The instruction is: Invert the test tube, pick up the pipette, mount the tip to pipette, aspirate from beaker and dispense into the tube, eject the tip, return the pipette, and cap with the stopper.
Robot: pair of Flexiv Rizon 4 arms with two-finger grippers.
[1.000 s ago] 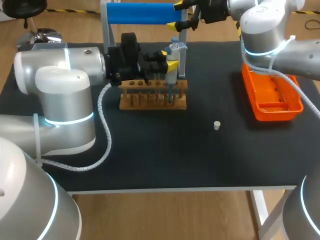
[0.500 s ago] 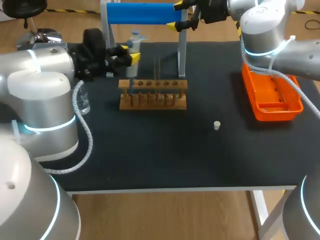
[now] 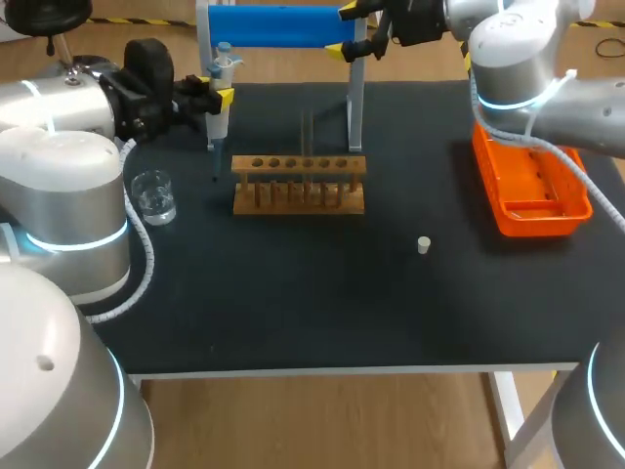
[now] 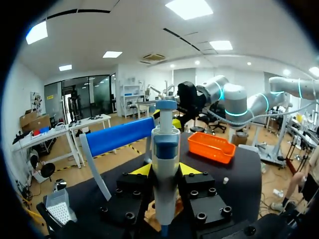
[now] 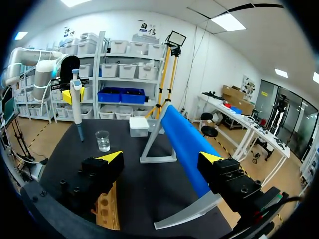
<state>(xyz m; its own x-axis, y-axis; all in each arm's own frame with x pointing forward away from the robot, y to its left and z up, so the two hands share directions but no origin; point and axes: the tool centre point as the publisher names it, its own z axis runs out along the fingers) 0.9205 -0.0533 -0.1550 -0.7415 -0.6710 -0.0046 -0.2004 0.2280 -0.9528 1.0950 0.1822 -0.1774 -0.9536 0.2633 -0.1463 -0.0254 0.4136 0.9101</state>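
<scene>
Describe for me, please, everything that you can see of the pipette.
The pipette is a slender, white, plastic-looking barrel with a blue collar, a blue plunger knob on top and a thin tip below. It hangs upright above the table, clamped between the yellow fingertips of the left gripper. Its tip is in the air between the beaker and the wooden rack, touching neither.

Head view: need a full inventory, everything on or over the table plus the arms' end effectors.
pipette: 1, white and blue, upright over the table, left of the rack
beaker: 1, clear, table's left side
rack: 1, wooden, mid-table
test tube: apparently 1, clear, upright in the rack
stopper: 1, white, right of the rack
tray: 1, orange, right side
stand: 1, blue bar, far edge
left end effector: shut on the pipette
right end effector: open, at the stand's bar
</scene>
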